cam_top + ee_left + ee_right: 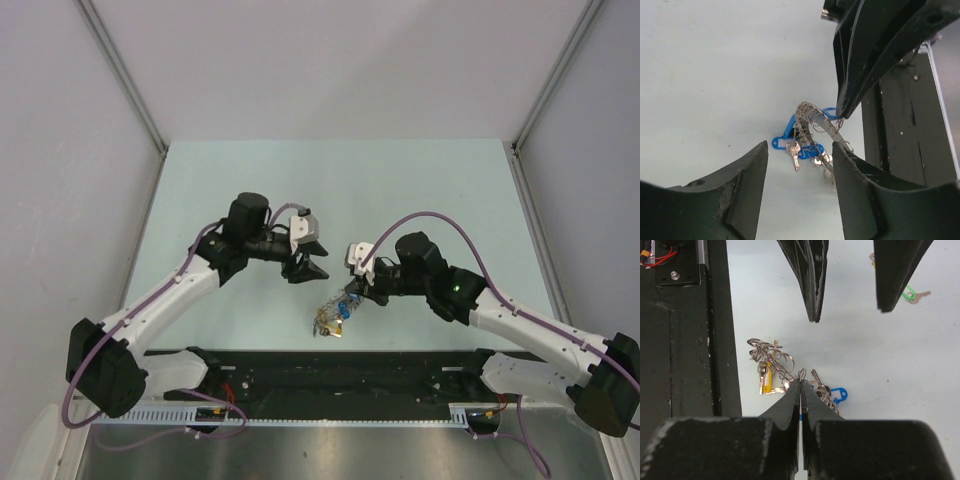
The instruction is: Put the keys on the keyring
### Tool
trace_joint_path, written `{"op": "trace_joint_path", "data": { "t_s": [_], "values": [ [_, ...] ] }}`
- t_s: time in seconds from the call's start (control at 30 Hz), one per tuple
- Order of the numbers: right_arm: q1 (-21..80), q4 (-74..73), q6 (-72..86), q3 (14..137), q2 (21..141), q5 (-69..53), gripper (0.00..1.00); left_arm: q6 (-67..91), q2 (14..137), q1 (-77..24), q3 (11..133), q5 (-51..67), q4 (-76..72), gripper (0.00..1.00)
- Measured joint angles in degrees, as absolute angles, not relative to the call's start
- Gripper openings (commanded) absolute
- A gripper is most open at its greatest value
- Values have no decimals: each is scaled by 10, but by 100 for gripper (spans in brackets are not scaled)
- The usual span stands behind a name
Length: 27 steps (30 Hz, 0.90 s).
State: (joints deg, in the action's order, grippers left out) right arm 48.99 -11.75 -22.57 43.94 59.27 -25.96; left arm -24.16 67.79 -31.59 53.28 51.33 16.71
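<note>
A pale green bench (400, 190) between grey walls. Near its front middle sits the large grey metal keyring (335, 314), hung with small keys, and the right claw (352, 292) is pinched tight on it. The left claw (308, 268) hovers just left and slightly farther back, fingers apart. A small green-tagged silver key (912, 294) lies beside that claw.

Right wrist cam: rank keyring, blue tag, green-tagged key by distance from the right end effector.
1. Keyring: pinched in the shut right end effector.
2. Blue tag: just right of the tips.
3. Green-tagged key: loose, far upper right.
</note>
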Motion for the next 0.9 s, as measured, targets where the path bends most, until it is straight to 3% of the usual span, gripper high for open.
{"op": "trace_joint_path", "data": {
  "t_s": [0.5, 0.9],
  "values": [
    [490, -122, -228, 439, 590, -264, 0, -336, 774, -378, 570, 552, 250, 37],
    [494, -124, -228, 439, 588, -264, 0, -343, 809, -387, 580, 554, 264, 31]
  ]
}}
